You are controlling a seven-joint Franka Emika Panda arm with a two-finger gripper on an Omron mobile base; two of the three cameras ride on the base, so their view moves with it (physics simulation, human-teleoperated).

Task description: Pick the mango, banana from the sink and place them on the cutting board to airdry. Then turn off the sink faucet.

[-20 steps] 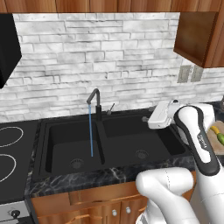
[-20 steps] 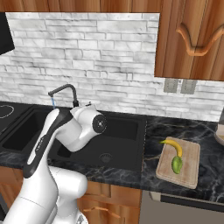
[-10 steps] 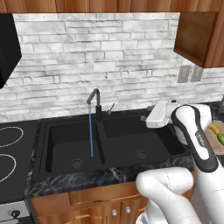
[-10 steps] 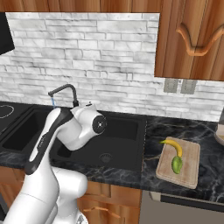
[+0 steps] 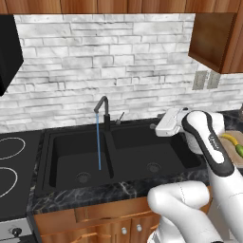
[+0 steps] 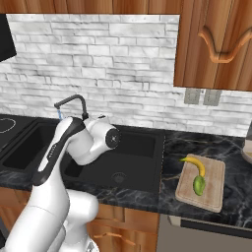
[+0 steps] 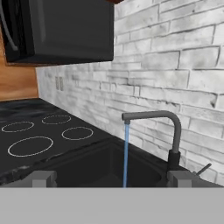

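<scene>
Little has changed in a second: the arm still hovers over the sink (image 5: 142, 156), jaws released (nothing held), facing the running sink faucet (image 7: 168, 131), while banana (image 6: 195, 163) and mango (image 6: 199, 184) lie on the cutting board (image 6: 211, 197).

Even, bright rendered light fills my kitchen; soft shadows darken the sink (image 5: 71, 161) basins at centre frame. Everything sharp, no glare or blur.
</scene>
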